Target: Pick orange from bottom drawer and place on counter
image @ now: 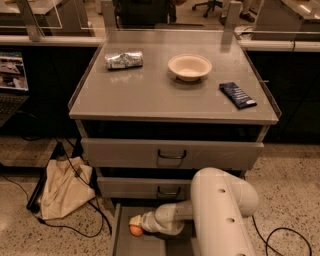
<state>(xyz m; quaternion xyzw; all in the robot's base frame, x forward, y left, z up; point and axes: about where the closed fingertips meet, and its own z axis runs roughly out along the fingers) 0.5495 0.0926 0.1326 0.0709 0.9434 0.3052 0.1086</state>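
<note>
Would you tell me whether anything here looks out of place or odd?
Only a beige bag slumped on the floor, left of the bottom drawer. Nothing looks spilled; the claw is at the orange in that drawer.

- An office-like lab is showing: a glass partition and chair wheels are standing far behind the gripper.
- The gripper is reaching low into the bottom drawer.
- A laptop is glowing far to its left.
</note>
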